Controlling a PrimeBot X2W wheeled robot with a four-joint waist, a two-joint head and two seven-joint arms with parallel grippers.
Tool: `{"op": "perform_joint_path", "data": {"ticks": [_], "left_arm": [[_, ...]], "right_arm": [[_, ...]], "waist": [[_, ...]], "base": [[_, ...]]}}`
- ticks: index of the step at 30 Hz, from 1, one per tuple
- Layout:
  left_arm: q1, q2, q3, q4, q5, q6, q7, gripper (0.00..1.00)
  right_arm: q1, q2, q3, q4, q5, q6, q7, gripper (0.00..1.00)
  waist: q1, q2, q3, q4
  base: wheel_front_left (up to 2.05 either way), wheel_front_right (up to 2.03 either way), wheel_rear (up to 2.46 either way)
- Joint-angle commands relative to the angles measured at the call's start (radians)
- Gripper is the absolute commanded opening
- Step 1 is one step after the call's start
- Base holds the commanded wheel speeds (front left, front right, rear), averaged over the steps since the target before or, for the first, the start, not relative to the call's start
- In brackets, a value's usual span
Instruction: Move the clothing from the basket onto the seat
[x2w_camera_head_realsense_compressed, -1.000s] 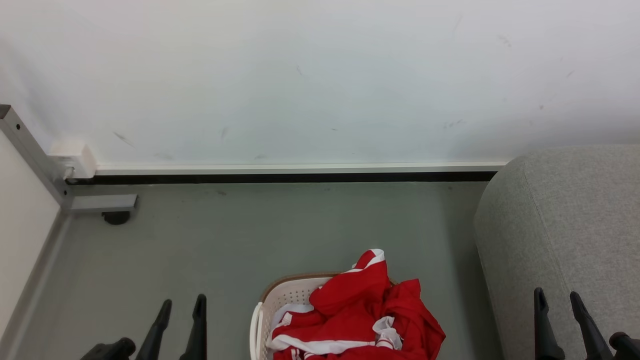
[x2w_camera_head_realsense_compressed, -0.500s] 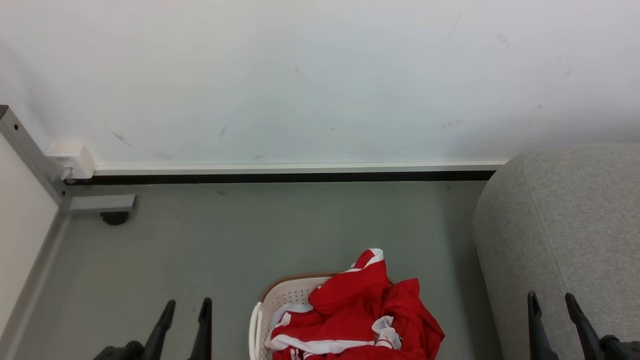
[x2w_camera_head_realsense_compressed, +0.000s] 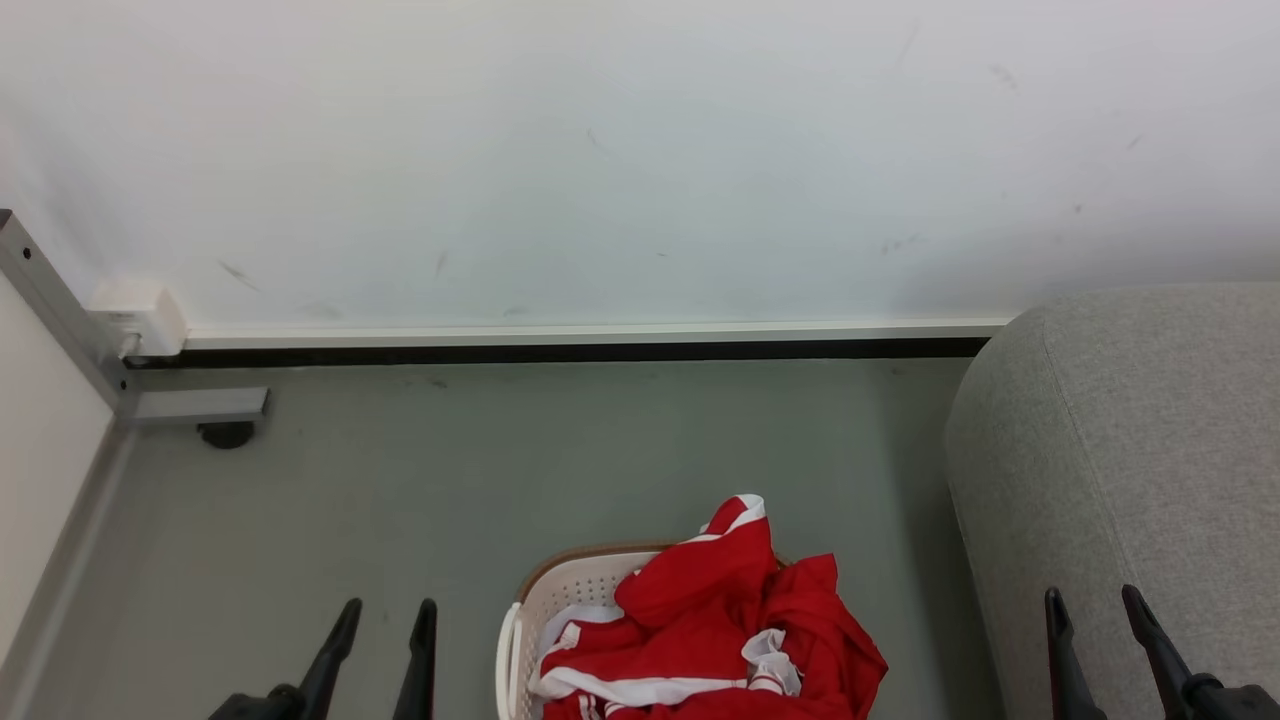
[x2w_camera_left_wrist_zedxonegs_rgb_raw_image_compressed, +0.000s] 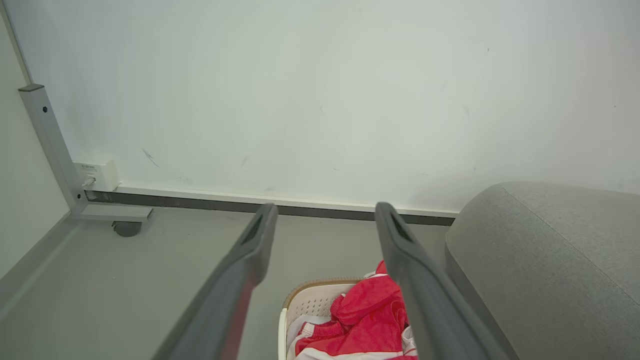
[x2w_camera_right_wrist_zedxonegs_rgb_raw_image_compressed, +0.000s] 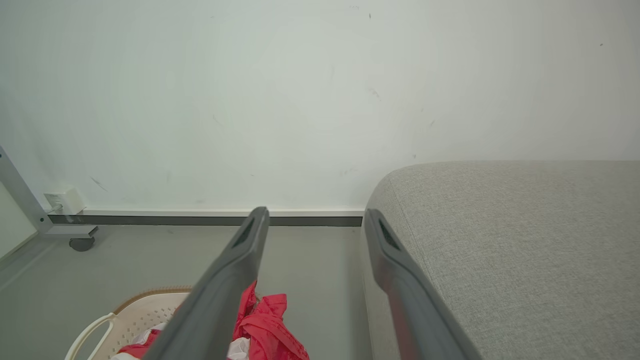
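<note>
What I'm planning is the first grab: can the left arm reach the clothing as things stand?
Probably yes: the left tool stands open left of the basket, and the clothing lies heaped on top, uncovered.

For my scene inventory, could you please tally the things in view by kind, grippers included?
clothing, one red and white heap: 1
basket: 1
seat: 1
grippers: 2 (left gripper, right gripper)
Total: 5

Nothing I can actually read here. There's a tiny line of print on the little white wall box (x2w_camera_left_wrist_zedxonegs_rgb_raw_image_compressed: 95, 175), but it's way too small.
</note>
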Motion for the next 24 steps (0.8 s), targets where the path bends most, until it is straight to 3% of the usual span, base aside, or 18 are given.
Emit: {"op": "perform_joint_path", "data": {"ticks": [1,14,24], "left_arm": [[0.010,0.008,0.002,-0.001,0.012,0.002,-0.001,1.00],[-0.030,0.029,-0.021,-0.005,-0.012,0.002,-0.001,1.00],[-0.216,0.127,-0.132,-0.032,-0.049,0.002,-0.001,1.00]], "right_arm": [[0.011,-0.007,0.000,0.002,-0.004,-0.002,0.000,1.00],[-0.014,-0.006,0.021,-0.014,0.009,-0.002,0.000,1.00],[-0.112,-0.006,0.076,-0.087,0.040,-0.002,0.000,1.00]], "waist": [[0.0000,-0.0001,0.001,-0.001],[0.0000,-0.0001,0.049,-0.039],[0.0000,-0.0001,0.262,-0.096]], "base": [[0.00,0.00,0.00],[0.00,0.00,0.00],[0.00,0.00,0.00]]}}
